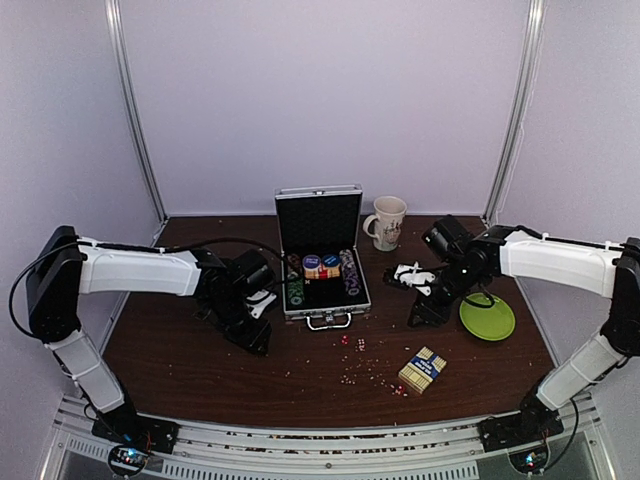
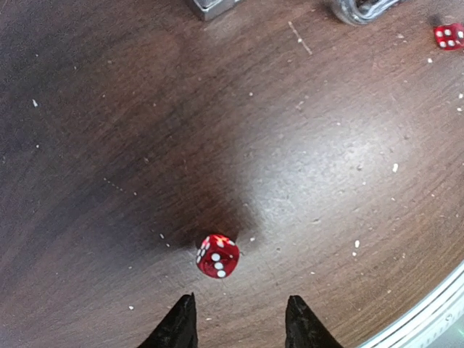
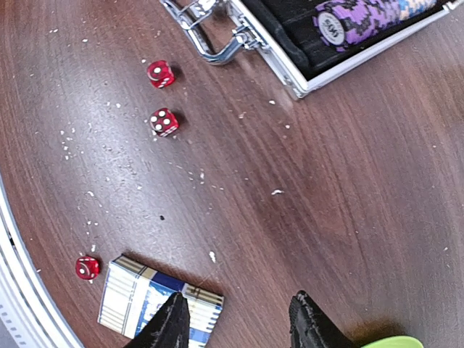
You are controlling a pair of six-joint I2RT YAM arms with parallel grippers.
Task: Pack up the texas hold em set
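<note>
Reaching inward over the wood-grain table [image 1: 200,370], the left arm [image 1: 140,270] and right arm [image 1: 555,260] are bending low either side of the open aluminium case [image 1: 318,215], purple chips [image 3: 355,18] sitting inside. The right gripper [image 3: 239,295] is hovering, jaws parted and empty, over the striped card box [image 3: 141,297]; the left gripper [image 2: 241,297], likewise parted, is facing a white-pipped red die [image 2: 217,256] showing only in its wrist view.

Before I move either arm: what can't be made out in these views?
Small silver aluminium case: left wrist view, cut off by top edge.
Round green plate: right wrist view, cut off by bottom edge.
Blue-and-tan card box: right wrist view, corner behind right tool.
Tiny red dice: top view, faces too small.
</note>
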